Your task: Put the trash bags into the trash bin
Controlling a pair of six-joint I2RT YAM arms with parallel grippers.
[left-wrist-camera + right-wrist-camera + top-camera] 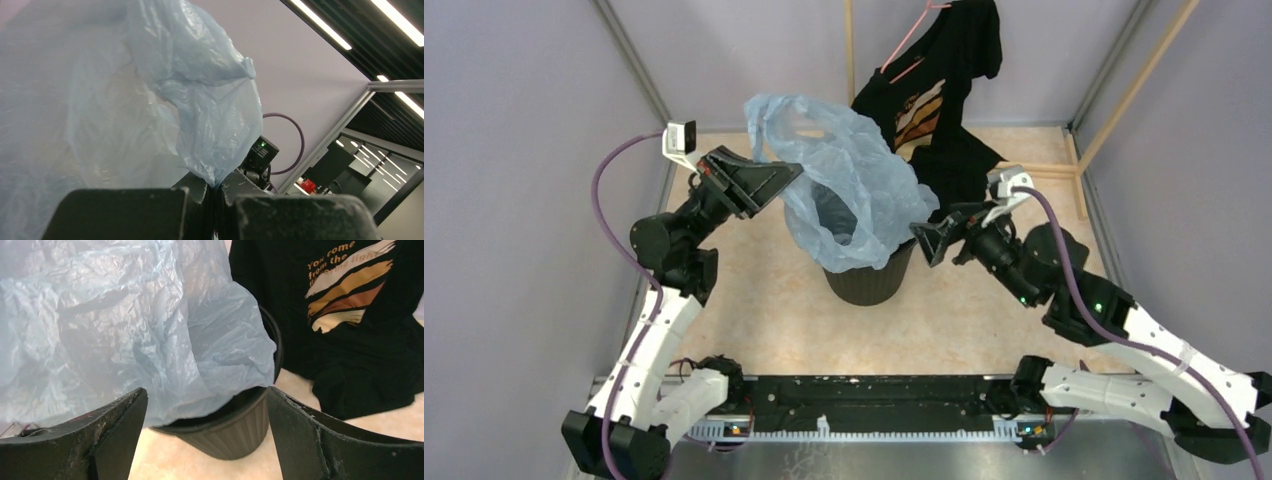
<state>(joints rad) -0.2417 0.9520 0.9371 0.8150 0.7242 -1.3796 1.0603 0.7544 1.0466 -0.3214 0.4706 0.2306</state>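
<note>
Pale lilac walls (514, 150) close in a tan table (764, 330). Near its middle the pale blue trash bag (849, 185) is draped over the black trash bin (869, 283), its lower folds sagging into the mouth and over the near rim while most of the film billows above it. It stands that high because the left gripper (794, 172) is clamped on a pinch of the bag's edge, held up to the left of the bin; the left wrist view shows the plastic caught between the closed fingers. The right gripper (921, 245) sits just beside the bin's right rim, jaws spread wide with nothing between them, apparently placed to take the opposite edge or press the loose film down. The bag looks only partly in. Behind the bin a black T-shirt (944, 110) hangs, its hem pooled on the table.
</note>
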